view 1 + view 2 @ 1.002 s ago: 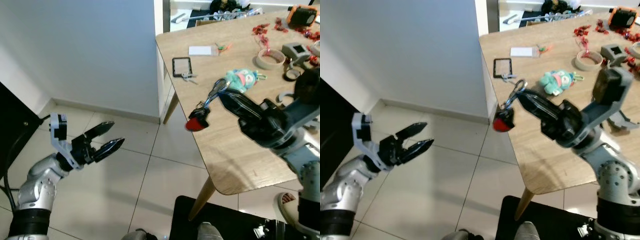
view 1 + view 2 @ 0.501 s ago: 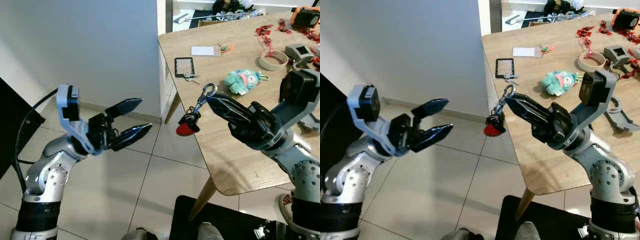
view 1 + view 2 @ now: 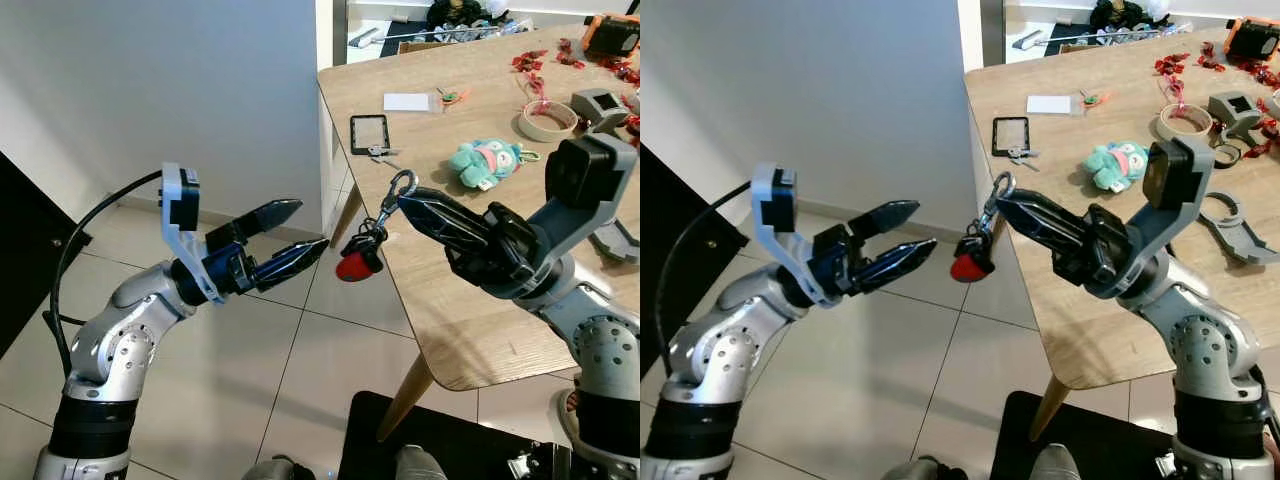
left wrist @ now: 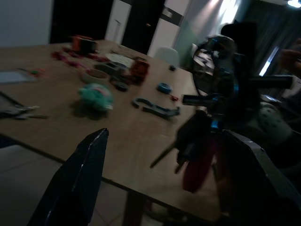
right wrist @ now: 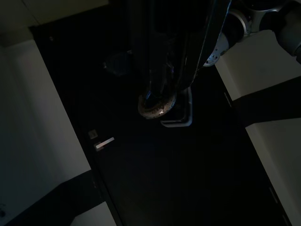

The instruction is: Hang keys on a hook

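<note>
My right gripper [image 3: 405, 196] is shut on the metal ring [image 3: 402, 184] of a bunch of keys. A red fob [image 3: 353, 266] dangles from the ring, out past the wooden table's [image 3: 480, 290] near-left edge and above the tiled floor. In the right wrist view the ring [image 5: 156, 104] sits pinched between the fingertips. My left gripper [image 3: 308, 229] is open, raised to the left of the keys, its tips a short gap from the fob. The left wrist view looks between its two fingers at the red fob [image 4: 195, 165].
On the table lie a phone [image 3: 364, 132], a teal plush toy [image 3: 487, 160], a tape roll [image 3: 546, 119], a white card [image 3: 405, 101] and red bits at the far edge. A white wall [image 3: 180, 90] stands to the left. A black mat [image 3: 440, 445] lies on the floor below.
My left arm has risen and swung right, bringing its open gripper close to the fob. My right gripper has barely moved, still holding the keys out past the table edge.
</note>
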